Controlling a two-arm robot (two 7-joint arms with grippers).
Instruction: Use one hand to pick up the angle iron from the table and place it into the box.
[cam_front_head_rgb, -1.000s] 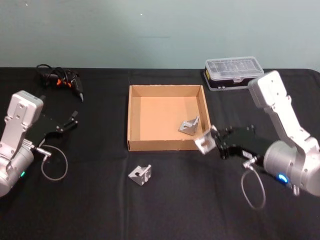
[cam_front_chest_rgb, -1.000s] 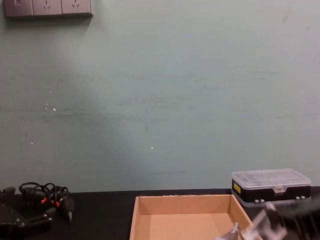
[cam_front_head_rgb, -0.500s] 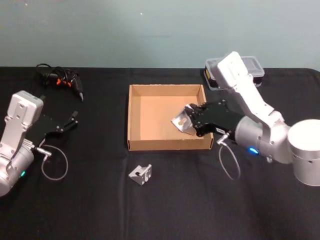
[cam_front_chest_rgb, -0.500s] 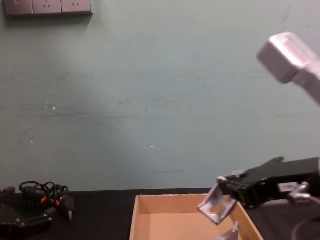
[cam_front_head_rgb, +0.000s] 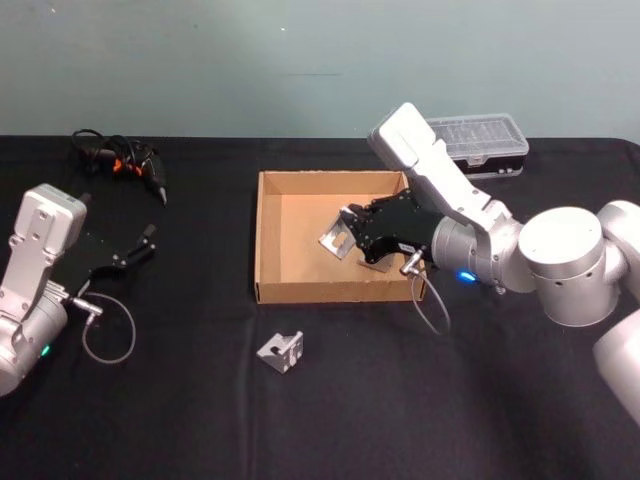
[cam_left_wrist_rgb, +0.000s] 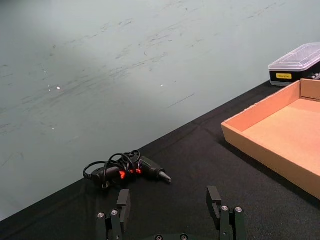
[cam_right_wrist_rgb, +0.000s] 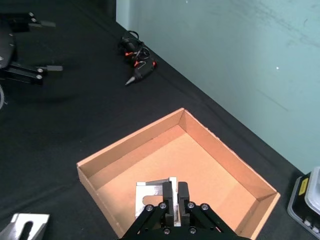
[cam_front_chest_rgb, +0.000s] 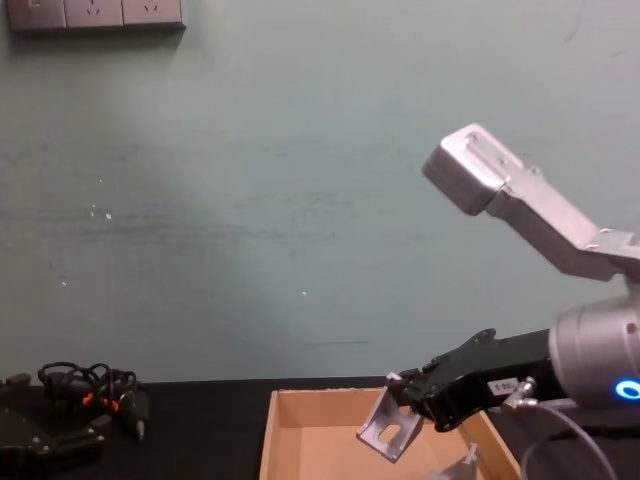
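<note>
Cardboard box: set at the middle of the table, open-topped and low-walled, so a part can be lowered in from above without the walls being struck.
Right gripper: reached in over the box's right wall and held above its floor; the fingers are clamped on one flange of the held angle iron.
Held angle iron: carried clear of the cardboard, over the middle-right part of the box; in the chest view it hangs tilted below the fingertips and is not yet set down.
Grip: one flat flange is pinched between the pads, which is judged to be why the other flange hangs free and slanted.
Second angle iron: lying inside the box near the front right corner, partly hidden under the arm; the held piece is positioned to its left, presumably so that one is not dropped onto the other.
Third angle iron: lying on the table just in front of the box's front wall, untouched.
Left gripper: parked at the table's left side, well apart from the box, with fingers spread and nothing between them.
Step in hand: judged to be the placing, with only the release left.
Next move: a short descent and an opening of the fingers are called for.
Risk: from a tilted release, the piece could tumble against the second angle iron.
</note>
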